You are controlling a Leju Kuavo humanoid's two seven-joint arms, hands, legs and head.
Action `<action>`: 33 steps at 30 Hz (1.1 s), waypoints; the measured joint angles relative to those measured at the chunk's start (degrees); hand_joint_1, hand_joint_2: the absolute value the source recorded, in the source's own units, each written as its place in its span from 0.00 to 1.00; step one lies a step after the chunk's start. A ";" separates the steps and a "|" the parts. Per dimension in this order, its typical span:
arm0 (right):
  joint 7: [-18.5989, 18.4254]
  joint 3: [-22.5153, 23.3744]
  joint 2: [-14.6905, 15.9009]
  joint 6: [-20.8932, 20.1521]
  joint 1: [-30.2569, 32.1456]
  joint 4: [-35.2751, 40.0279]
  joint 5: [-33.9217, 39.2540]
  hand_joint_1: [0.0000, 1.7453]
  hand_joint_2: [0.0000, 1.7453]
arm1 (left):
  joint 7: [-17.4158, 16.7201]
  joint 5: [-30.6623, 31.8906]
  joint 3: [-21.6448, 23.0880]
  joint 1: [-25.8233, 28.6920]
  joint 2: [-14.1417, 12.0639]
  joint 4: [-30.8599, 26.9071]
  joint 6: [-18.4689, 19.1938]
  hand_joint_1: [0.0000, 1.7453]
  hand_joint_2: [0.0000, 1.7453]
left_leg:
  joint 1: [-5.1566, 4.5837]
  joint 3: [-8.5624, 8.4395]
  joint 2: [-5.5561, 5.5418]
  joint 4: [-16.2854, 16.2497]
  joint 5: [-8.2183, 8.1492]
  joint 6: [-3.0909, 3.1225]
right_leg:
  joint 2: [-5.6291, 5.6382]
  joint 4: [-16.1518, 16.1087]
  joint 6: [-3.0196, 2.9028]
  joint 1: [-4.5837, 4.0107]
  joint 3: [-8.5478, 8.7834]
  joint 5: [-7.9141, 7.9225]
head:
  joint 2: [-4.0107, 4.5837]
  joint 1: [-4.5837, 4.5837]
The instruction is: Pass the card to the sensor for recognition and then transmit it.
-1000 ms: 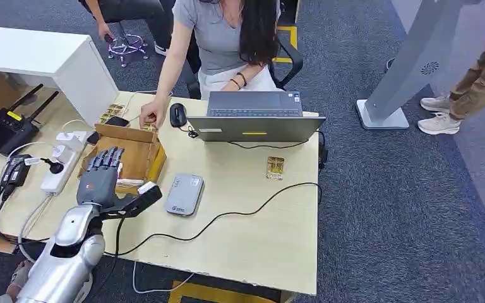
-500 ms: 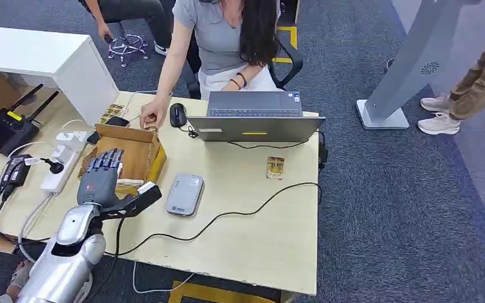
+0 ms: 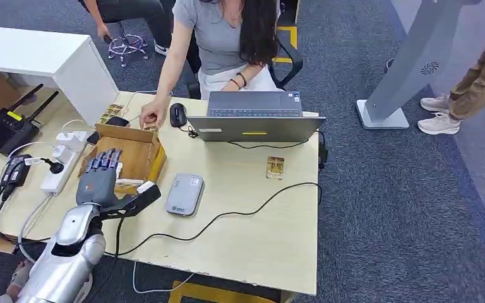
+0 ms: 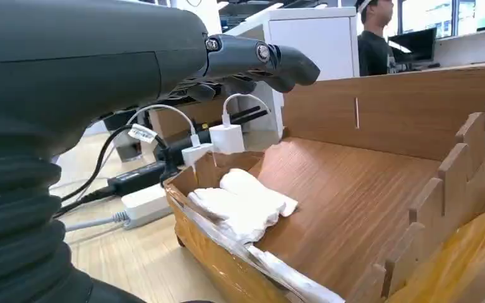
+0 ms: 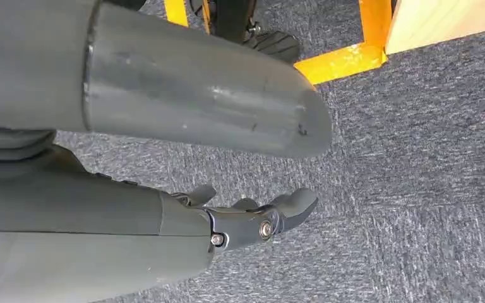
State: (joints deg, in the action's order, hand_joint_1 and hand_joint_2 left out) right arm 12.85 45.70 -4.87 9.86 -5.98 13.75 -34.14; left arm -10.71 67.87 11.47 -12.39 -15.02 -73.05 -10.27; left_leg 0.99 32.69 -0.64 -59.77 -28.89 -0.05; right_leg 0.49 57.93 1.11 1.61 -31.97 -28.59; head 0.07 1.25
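Note:
A gold card (image 3: 275, 168) lies on the table in front of the laptop. The grey card sensor (image 3: 184, 194) lies flat near the table's middle. My left hand (image 3: 101, 180) hovers over the near edge of a wooden box (image 3: 137, 156), fingers stretched out, holding nothing. In the left wrist view its fingers (image 4: 259, 60) reach over the box (image 4: 379, 183), which holds a white wad (image 4: 243, 202). A person's hand (image 3: 152, 117) holds a small gold card at the box's far edge. My right hand (image 5: 252, 221) hangs over the carpet, holding nothing.
A laptop (image 3: 254, 117) and a mouse (image 3: 177, 115) sit at the table's far side. A black cable (image 3: 240, 211) crosses the table near the sensor. A power strip (image 3: 63, 161) and a router (image 3: 9, 129) lie at the left. More gold cards (image 3: 110, 113) are stacked behind the box.
My left hand has edged very slightly back toward me; nothing else has visibly moved.

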 joint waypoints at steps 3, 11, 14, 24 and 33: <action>0.00 0.00 0.00 0.00 0.00 0.00 0.00 0.00 0.00 | 0.00 0.00 -0.02 0.00 0.00 0.00 -0.02 1.00 1.00 | 0.00 0.00 0.00 0.00 0.00 0.00 | 0.00 0.00 0.00 0.00 0.00 0.00 | 0.00 0.00; 0.00 0.07 0.00 -0.09 0.00 0.00 -0.13 0.00 0.00 | 0.24 -0.52 -0.07 0.01 0.00 0.02 -0.11 1.00 1.00 | 0.00 0.00 0.00 0.00 0.00 0.00 | 0.00 0.00 0.00 0.00 0.00 0.00 | 0.00 0.00; 0.00 0.22 0.00 -0.11 0.00 0.00 -0.20 0.00 0.00 | 0.63 -0.83 -0.11 0.01 0.00 0.02 -0.11 1.00 1.00 | 0.00 0.00 0.00 0.00 0.00 0.00 | 0.00 0.00 0.00 0.00 0.00 0.00 | 0.00 0.00; 0.00 0.55 0.00 -0.26 -0.03 0.00 -0.52 0.00 0.00 | 1.24 -1.70 -0.48 -0.01 0.02 0.04 -0.35 1.00 1.00 | 0.00 0.00 0.01 0.00 0.00 0.00 | 0.01 0.00 0.00 0.00 0.00 0.00 | 0.00 0.00; 0.00 0.63 0.00 -0.28 -0.07 0.02 -0.87 0.00 0.00 | 2.16 -2.47 -0.74 -0.41 0.15 0.63 -1.40 1.00 1.00 | 0.00 0.00 0.00 0.00 0.00 0.00 | 0.00 0.00 0.00 0.00 -0.01 0.00 | 0.00 0.00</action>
State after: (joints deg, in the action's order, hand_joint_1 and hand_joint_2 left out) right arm 12.85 46.34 -4.87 9.57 -6.05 13.77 -35.02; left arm -8.55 65.40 10.73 -12.80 -14.86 -72.41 -11.67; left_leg 0.99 32.68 -0.63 -59.77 -28.88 -0.05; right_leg 0.49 57.93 1.11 1.61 -31.97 -28.59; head 0.07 1.25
